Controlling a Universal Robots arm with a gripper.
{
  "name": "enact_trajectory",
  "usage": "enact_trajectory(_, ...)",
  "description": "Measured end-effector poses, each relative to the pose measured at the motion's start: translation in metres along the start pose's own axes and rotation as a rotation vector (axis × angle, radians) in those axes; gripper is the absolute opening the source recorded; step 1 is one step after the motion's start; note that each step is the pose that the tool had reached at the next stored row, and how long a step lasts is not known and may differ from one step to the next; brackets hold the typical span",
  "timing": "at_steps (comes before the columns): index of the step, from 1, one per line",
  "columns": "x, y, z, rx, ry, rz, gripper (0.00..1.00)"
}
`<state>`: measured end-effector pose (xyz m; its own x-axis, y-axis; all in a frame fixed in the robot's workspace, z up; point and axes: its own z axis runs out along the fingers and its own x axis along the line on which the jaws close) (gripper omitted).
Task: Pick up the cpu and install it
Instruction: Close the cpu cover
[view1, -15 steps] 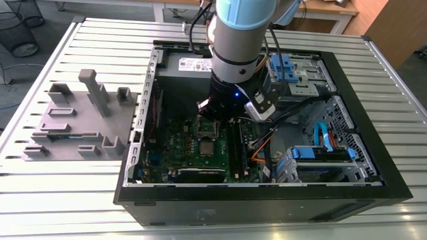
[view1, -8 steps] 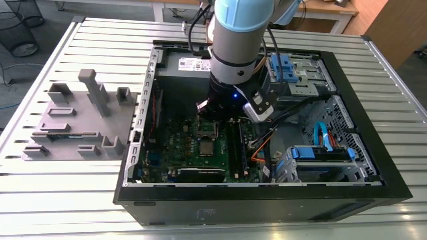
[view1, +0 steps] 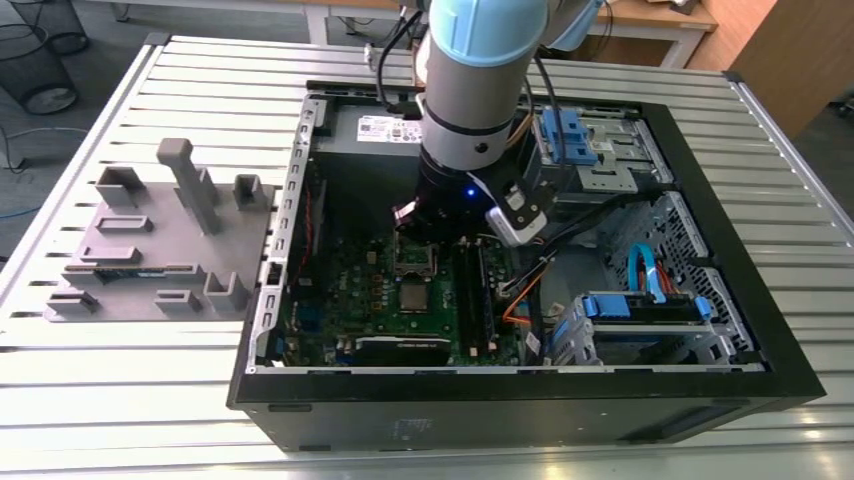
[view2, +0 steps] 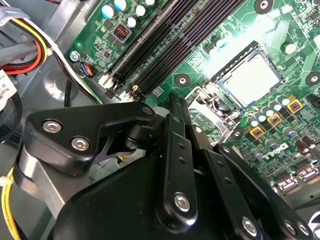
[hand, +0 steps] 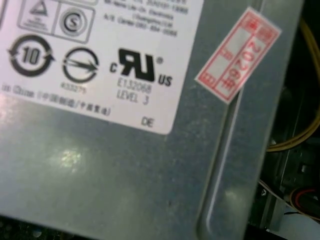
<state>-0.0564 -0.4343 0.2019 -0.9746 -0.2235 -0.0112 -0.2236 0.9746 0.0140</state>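
Note:
The cpu (view2: 252, 80) lies flat with its silver top up inside the square socket on the green motherboard (view2: 200, 47). In the exterior view the cpu (view1: 416, 297) is a small pale square in the middle of the board. My gripper (view2: 179, 106) is a black linkage hanging low over the board, a short way from the cpu, beside a metal bracket (view2: 214, 102) at the socket's edge. Seen from outside, the gripper (view1: 427, 238) is deep inside the open computer case (view1: 721, 300), just beyond the cpu. Nothing shows between its tips.
Black memory slots (view2: 160, 45) run beside the socket. A grey power supply box (hand: 100, 165) with a white label sits at the case's far end. Drive cages with blue clips (view1: 641, 305) fill the exterior view's right. A grey fixture block (view1: 160, 250) rests on the slatted table.

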Motion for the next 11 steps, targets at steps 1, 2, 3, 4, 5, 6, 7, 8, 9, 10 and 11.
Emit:
enact_trajectory(1,0.0002,0.0000,0.0001,0.0001,0.0000,0.000,0.11)
enact_trajectory(2,0.0003,0.0001,0.0002,-0.0001,0.0000,0.000,0.11)
enact_trajectory(3,0.0004,0.0002,0.0002,0.0000,0.0000,0.000,0.11)
enact_trajectory(4,0.0006,0.0002,0.0003,0.0000,0.0000,0.000,0.11)
enact_trajectory(5,0.0010,0.0003,0.0003,-0.0001,-0.0001,0.000,0.11)
enact_trajectory(6,0.0014,0.0005,0.0003,-0.0001,-0.0005,0.000,0.11)
enact_trajectory(7,0.0018,0.0005,0.0003,0.0000,-0.0009,0.000,0.11)
enact_trajectory(8,0.0023,0.0006,0.0003,0.0001,-0.0013,0.000,0.11)
enact_trajectory(9,0.0027,0.0007,0.0003,0.0003,-0.0015,0.000,0.11)
enact_trajectory(10,0.0028,0.0007,0.0003,0.0003,-0.0018,0.000,0.11)
enact_trajectory(11,0.0030,0.0008,0.0003,0.0003,-0.0020,0.000,0.11)
